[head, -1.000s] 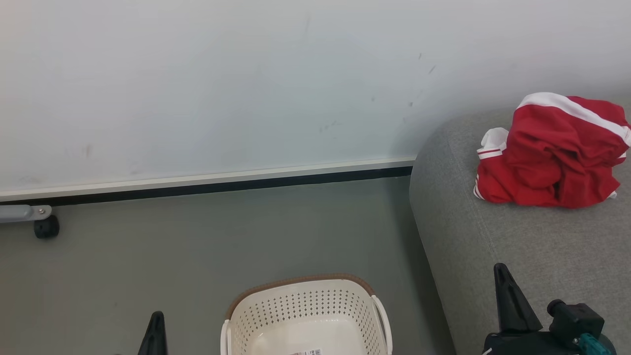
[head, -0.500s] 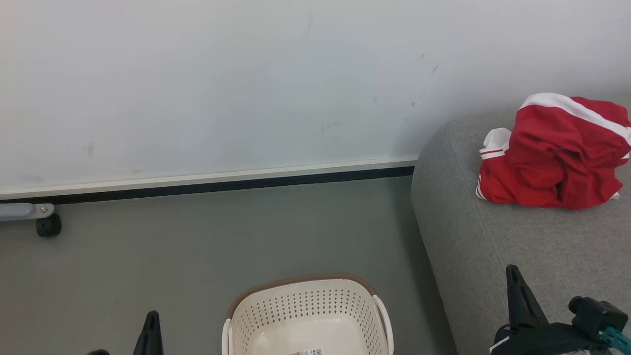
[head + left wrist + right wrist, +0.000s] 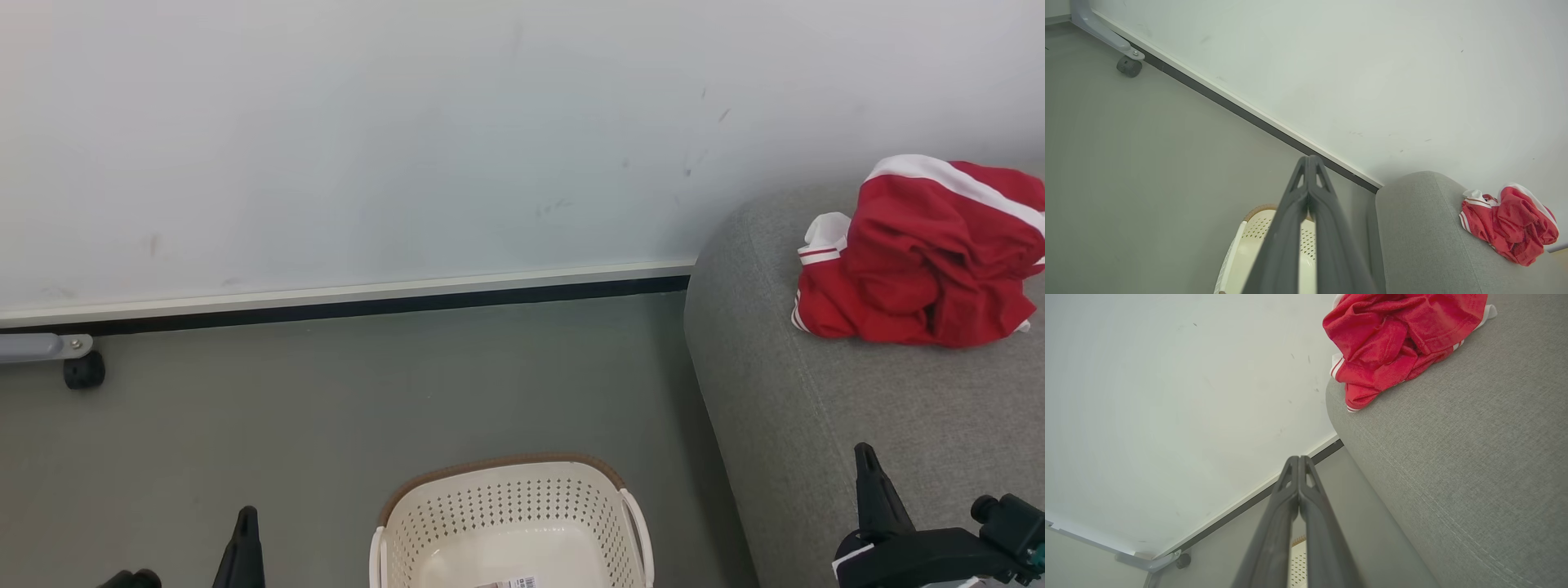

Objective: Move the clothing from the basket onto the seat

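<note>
clothing: you find the red garments heaped in one crumpled pile on top of the seat, near its rounded end and close to the wall. A broad white stripe runs over the top of the pile, and a white striped cuff sticks out on its left side in the head view.
seat: light grey upholstery with a visible seam. It takes up the right of the head view, and its end faces the basket.
basket: cream, perforated, with a brown rim. It stands on the floor just beside the end of the seat, and you can see its pale bottom with a small printed label lying on it.
left pincer: the two dark fingers lie together, tip against tip. You see it low at the left of the head view, over the floor and beside the basket. In the left wrist view it points over the basket rim towards the baseboard.
right pincer: the fingers are pressed together along their length. It hangs over the near part of the seat, well apart from the clothing.
floor: plain grey-green.
wall: pale and lightly scuffed, ending in a dark baseboard.
caster: a small black wheel on a grey bracket, at the foot of the wall on the far left.
</note>
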Controlling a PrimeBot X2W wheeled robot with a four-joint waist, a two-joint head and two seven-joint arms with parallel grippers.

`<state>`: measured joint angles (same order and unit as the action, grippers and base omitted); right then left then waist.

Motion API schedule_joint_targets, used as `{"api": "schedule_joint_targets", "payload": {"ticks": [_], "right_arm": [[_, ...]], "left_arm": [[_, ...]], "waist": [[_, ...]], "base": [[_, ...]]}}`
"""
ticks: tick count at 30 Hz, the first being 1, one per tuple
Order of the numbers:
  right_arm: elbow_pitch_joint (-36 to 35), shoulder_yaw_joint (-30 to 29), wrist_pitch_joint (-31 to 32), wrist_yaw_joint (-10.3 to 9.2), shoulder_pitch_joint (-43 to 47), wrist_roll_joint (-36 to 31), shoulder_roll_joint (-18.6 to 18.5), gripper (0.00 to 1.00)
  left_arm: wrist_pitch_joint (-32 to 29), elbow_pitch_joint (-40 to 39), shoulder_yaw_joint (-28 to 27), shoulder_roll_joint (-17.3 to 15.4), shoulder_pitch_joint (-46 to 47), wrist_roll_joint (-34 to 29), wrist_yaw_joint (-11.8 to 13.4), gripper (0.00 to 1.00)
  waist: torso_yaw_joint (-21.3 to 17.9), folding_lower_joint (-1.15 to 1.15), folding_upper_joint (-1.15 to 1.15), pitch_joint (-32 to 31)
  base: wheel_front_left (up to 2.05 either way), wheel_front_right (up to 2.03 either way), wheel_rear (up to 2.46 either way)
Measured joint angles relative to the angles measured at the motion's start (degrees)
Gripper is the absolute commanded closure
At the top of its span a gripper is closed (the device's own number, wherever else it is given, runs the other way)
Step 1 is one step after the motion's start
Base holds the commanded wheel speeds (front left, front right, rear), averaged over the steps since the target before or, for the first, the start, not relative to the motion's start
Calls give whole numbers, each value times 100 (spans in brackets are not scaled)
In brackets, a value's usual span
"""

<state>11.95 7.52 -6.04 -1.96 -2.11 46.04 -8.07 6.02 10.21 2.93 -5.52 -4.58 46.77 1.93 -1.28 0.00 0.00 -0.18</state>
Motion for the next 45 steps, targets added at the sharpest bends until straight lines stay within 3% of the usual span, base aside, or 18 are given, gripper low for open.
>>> {"api": "schedule_joint_targets", "payload": {"ticks": [45], "right_arm": [[366, -1090, 904, 622, -203, 3251, 389, 100]], "left_arm": [[-898, 478, -588, 211, 630, 3192, -614, 100]], "waist": [[92, 0, 0, 20]], "base": [[0, 0, 0]]}}
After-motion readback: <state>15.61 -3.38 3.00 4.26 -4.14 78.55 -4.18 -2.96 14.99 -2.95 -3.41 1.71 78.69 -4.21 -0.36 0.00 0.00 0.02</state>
